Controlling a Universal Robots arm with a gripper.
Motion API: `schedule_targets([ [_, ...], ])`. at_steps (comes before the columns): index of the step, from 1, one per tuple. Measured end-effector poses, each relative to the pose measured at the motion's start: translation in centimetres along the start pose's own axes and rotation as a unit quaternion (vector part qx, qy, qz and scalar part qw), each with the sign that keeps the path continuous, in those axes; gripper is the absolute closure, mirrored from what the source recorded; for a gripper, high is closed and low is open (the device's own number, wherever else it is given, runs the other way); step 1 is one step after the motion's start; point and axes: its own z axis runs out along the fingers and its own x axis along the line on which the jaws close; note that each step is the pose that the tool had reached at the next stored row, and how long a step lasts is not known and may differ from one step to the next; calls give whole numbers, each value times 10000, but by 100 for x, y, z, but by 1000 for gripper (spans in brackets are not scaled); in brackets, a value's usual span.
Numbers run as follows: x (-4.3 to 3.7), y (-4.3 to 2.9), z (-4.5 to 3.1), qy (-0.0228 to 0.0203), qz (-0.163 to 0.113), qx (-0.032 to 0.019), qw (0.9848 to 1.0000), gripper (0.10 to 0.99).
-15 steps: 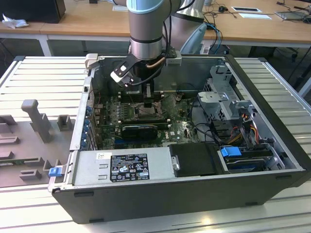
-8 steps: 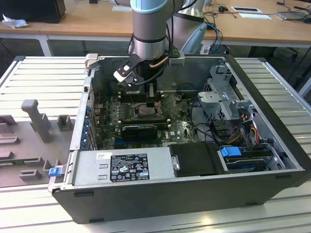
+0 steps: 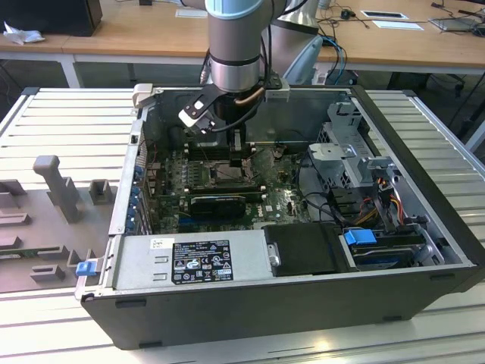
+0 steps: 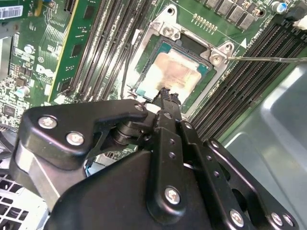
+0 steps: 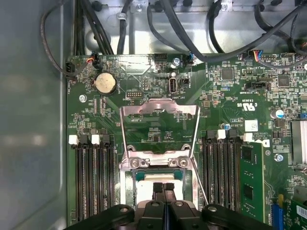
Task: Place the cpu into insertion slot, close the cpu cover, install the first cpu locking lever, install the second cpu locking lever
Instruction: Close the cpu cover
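Open computer case (image 3: 303, 307) — cpu (image 4: 175, 72) in insertion slot (image 4: 148, 57), cpu cover (image 5: 158, 111) raised, jaws pinched together.

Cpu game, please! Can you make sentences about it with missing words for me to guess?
The cpu lies in the insertion ___. The cpu cover is flipped ___, not closed. The circuit board around them is coloured ___.
Missing words: slot; open; green.

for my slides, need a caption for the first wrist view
Claw shut over the cpu in the insertion slot, cpu cover open.
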Motion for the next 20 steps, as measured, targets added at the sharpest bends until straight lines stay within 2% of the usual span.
schedule_targets([
  [5, -1, 4, -70, 0, 0, 0, 10000, 980],
  [10, -1, 5, -84, -1, 1, 0, 10000, 980],
  [20, 2, 11, -173, 0, 0, 0, 10000, 980],
])
